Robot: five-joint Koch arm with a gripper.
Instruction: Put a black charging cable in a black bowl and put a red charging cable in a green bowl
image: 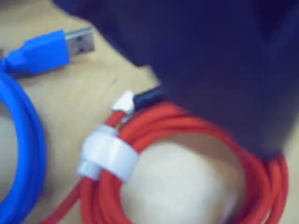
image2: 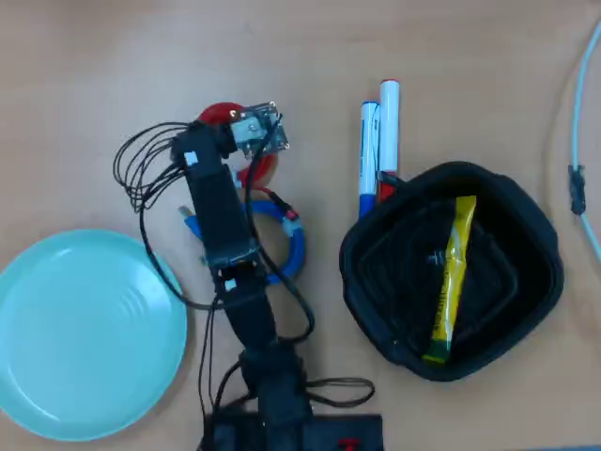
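In the wrist view, the red charging cable [image: 187, 140] is seen as a round coil on the tan table [image: 88, 88], bound at the left by a white tie [image: 106, 154]. A blurred dark mass — part of the gripper — covers the upper right of the frame and overlaps the coil's top; whether the jaws are apart or closed cannot be told. A blue coil [image: 21, 140] with a blue USB plug [image: 56, 46] is seen at the left edge, just beside the red one.

In the overhead view, the arm [image2: 225, 235] is stretched from the bottom centre toward the upper left, its head over the red cable. The green bowl [image2: 84, 334] lies at the lower left, well apart. The black bowl [image2: 451, 268] sits at the right — a yellow packet [image2: 449, 282] lies inside it. Two markers [image2: 377, 141] rest just above its rim.
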